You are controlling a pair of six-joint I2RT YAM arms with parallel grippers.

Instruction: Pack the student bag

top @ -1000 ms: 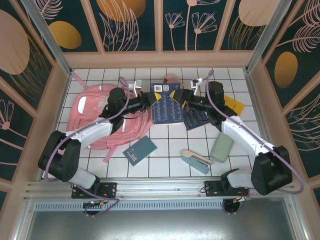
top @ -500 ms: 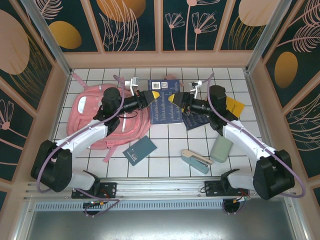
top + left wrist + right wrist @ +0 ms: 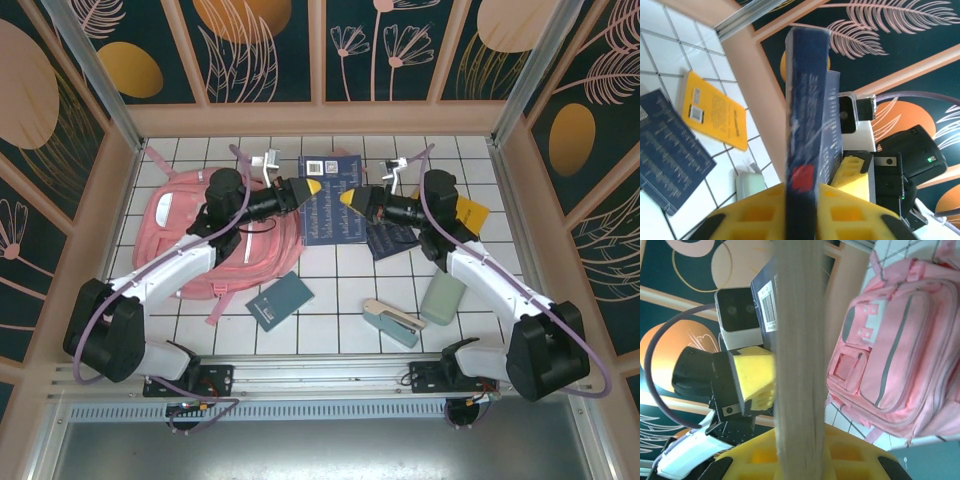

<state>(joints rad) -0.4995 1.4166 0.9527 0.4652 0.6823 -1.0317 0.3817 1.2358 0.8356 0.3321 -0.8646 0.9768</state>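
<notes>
Your bag [image 3: 168, 238] lies flat on the surface [image 3: 340, 300] at left centre, under the left arm. It looks soft, light and floppy, so expect sag and take it by a strap or the rim of its opening. The left gripper [image 3: 305, 188] and right gripper [image 3: 347, 197] both pinch the book [image 3: 332, 215] at upper centre. A second ago the book sat slightly lower in the frame and the right gripper was still open.

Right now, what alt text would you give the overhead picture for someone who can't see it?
A robot's left hand and right hand grip a dark blue book from either side over a white tiled table. A pink student bag lies at left, near a teal notebook.
</notes>
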